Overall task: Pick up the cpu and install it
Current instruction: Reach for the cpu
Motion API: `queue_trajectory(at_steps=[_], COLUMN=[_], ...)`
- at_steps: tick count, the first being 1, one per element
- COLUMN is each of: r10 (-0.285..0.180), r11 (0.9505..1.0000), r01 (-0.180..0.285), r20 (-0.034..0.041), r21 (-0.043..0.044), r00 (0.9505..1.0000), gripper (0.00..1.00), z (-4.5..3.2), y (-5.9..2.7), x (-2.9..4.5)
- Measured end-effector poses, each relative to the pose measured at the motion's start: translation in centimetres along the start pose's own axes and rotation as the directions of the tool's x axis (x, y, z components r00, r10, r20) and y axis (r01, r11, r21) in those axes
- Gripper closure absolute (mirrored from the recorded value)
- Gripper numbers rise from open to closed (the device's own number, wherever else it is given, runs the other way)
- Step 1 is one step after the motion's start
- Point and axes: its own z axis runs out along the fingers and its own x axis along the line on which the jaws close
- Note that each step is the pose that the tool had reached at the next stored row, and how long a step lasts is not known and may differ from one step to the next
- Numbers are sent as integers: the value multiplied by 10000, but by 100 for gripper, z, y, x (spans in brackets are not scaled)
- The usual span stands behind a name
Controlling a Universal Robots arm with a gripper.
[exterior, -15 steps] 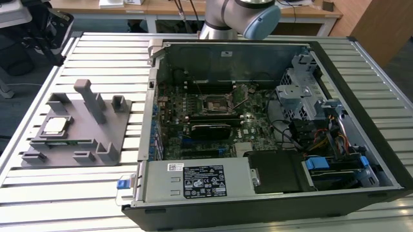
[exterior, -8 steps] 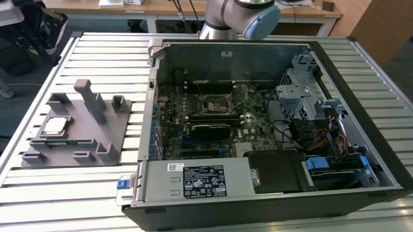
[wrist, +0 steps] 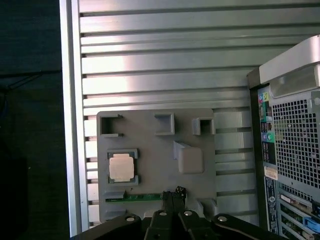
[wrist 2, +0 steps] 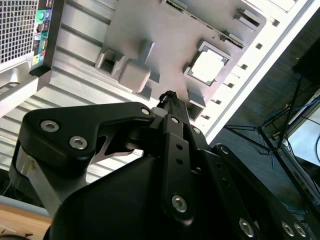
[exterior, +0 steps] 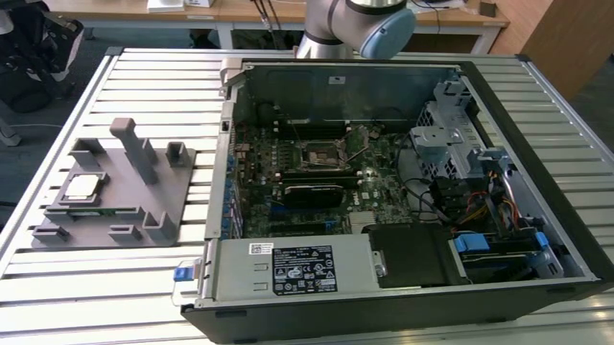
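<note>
On the exterior view's left, your cpu [exterior: 82, 187] lies flat in its pocket on the grey fixture [exterior: 120, 198], which sits on the slatted table [exterior: 144, 79]. Right of that sits the open computer case [exterior: 384, 309], with the black socket [exterior: 320, 152] on its board. The arm [exterior: 360, 25] stands behind the case's far wall. In both wrist views your gripper [wrist: 174, 192] [wrist 2: 167, 96] hangs over the fixture, pointing down. Its fingers are pinched together on nothing, apart from the cpu [wrist: 122, 167] [wrist 2: 207, 66].

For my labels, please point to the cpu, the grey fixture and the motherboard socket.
cpu [wrist: 122, 167], first wrist view, middle of metal top.
grey fixture [exterior: 111, 195], exterior view, bare base.
motherboard socket [exterior: 320, 153], exterior view, its centre.
</note>
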Motion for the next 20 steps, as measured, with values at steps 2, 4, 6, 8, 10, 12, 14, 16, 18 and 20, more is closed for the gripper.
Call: queue_trajectory(at_steps=[2, 4, 6, 8, 10, 12, 14, 16, 18, 20], r10=[3, 5, 5, 8, 9, 9, 8, 8, 9, 9], r11=[10000, 10000, 10000, 10000, 10000, 10000, 10000, 10000, 10000, 10000], r01=[-3, -5, -5, -8, -9, -9, -8, -8, -9, -9], r20=[-2, 0, 0, -1, 1, -1, 0, -2, 0, 0], r21=[2, 1, 0, 1, 0, 1, 0, 2, 1, 1], r00=[10000, 10000, 10000, 10000, 10000, 10000, 10000, 10000, 10000, 10000], gripper=[89, 89, 89, 89, 89, 89, 89, 89, 89, 89], z=[-1, 0, 1, 1, 4, 8, 14, 19, 23, 25], y=[-1, -6, -12, -18, -24, -30, -35, -40, -42, -43], x=[69, 142, 220, 304, 387, 462, 532, 599, 650, 682])
